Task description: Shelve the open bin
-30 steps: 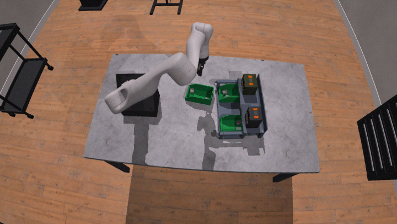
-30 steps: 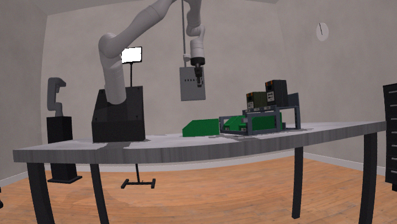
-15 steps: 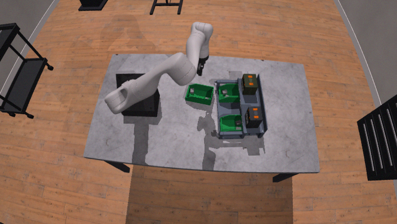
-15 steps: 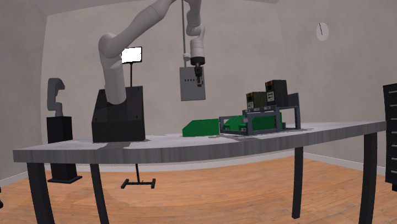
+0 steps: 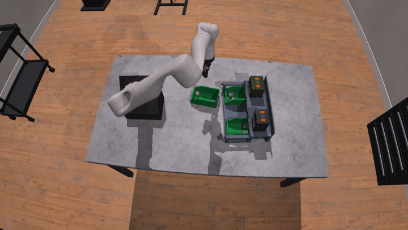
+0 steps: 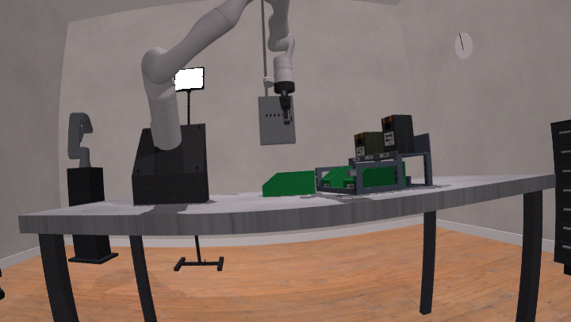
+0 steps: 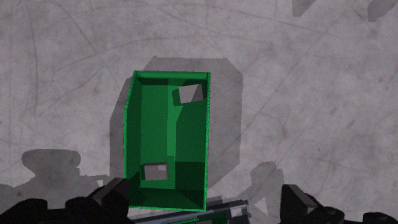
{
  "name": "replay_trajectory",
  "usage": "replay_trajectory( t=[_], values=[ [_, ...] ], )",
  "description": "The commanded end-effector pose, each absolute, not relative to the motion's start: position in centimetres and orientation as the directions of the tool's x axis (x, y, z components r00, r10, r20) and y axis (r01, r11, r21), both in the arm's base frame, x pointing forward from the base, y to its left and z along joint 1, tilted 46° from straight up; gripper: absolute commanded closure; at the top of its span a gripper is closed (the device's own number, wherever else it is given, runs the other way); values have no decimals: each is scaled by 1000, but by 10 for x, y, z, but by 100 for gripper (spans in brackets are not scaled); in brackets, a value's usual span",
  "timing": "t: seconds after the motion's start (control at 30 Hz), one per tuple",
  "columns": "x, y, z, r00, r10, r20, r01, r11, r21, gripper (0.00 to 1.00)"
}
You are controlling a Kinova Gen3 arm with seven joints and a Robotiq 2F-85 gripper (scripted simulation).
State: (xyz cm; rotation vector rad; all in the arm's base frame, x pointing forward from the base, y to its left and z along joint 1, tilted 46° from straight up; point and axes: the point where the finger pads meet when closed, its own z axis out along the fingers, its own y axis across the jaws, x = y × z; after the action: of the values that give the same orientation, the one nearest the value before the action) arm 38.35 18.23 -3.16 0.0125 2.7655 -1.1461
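Observation:
The loose green bin [image 5: 205, 96] [image 6: 289, 183] [image 7: 167, 140] stands on the grey table [image 5: 182, 143], just left of the shelf [image 5: 247, 138] [image 6: 375, 166]. It holds two small grey parts [image 7: 191, 93] [image 7: 155, 172]. The shelf's lower row has two green bins [image 5: 235, 95] [image 5: 237, 126] with a gap between them. My gripper [image 5: 205, 73] [image 6: 285, 116] [image 7: 204, 199] is open and empty. It hangs high above the table, over the far side of the loose bin, fingers pointing down.
Two dark boxes [image 5: 256, 85] [image 5: 260, 119] with orange marks sit on the shelf's top board [image 6: 373, 158]. The arm's black base [image 5: 143, 99] [image 6: 170, 167] stands at the table's left. A grey panel [image 6: 276, 120] hangs behind the gripper in the exterior view.

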Motion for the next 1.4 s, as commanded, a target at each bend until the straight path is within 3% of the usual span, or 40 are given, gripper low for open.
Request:
replay_trajectory(
  t=[0.0,1.37],
  values=[
    [384,184,-31,-989,-50,-140,64,710,-702,0],
    [397,114,-100,-989,-50,-140,64,710,-702,0]
  ],
)
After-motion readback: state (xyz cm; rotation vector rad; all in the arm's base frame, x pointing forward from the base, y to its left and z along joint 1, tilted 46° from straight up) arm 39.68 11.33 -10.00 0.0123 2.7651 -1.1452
